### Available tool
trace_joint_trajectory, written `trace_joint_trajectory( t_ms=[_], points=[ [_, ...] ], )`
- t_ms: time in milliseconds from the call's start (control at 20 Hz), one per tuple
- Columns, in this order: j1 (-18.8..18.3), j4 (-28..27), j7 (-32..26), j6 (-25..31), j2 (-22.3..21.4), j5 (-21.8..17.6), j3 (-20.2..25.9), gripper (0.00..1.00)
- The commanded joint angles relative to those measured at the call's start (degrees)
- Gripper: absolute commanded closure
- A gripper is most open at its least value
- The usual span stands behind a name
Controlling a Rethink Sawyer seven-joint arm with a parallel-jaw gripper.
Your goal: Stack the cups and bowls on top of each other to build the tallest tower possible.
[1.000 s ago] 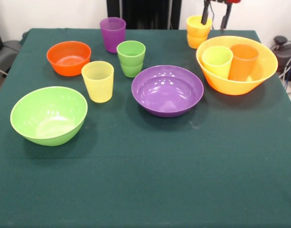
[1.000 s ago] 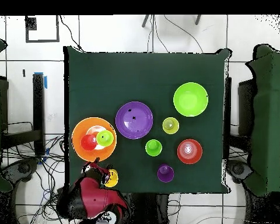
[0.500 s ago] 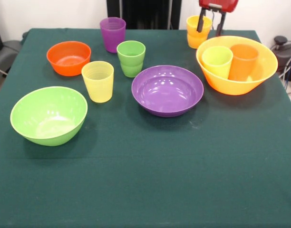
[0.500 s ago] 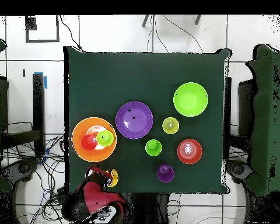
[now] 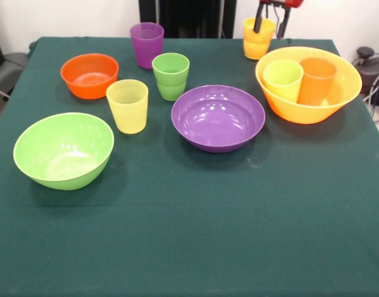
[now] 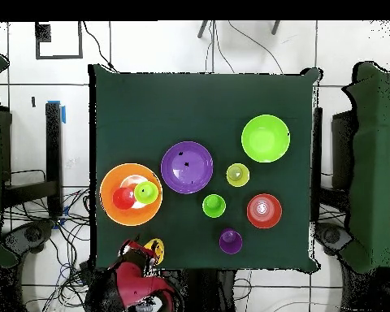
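My open jaws [image 5: 267, 17] straddle the rim of the yellow-orange cup [image 5: 257, 38], one finger dipping inside it and the other down its outside wall, at the far right end of the counter [image 5: 189, 235]; I cannot tell whether the cup's base is touching the cloth or just clear of it. From overhead, my red arm [image 6: 133, 280] covers only part of that cup, which sits at the counter's edge. Just beside it stands the big yellow-orange bowl [image 5: 338, 93], holding two upright cups side by side and touching: a lime cup [image 5: 282, 79] and an orange cup [image 5: 316, 79]. Next to that bowl, toward the middle, rests the wide purple bowl [image 5: 218, 117]. Beyond it, a bright green cup [image 5: 171, 75] stands near a pale yellow cup [image 5: 127, 105], with the purple cup [image 5: 146, 44] behind them. The small orange bowl [image 5: 89, 75] sits well apart on the far side, and the deep lime bowl [image 5: 63, 150] is nearer the front edge. All loose cups are upright, mouths up, and nothing is piled on any of them.
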Motion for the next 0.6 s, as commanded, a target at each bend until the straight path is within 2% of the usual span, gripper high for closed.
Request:
trace_joint_trajectory(
  t_ms=[50,200,600],
  points=[
    [2.0,3.3,9.3,4.7,-3.7,0.3,5.0,0.00],
    [3.0,3.9,9.5,5.7,-5.0,1.2,5.0,0.00],
    [2.9,3.5,9.6,5.9,-4.7,1.7,5.3,0.00]
  ],
)
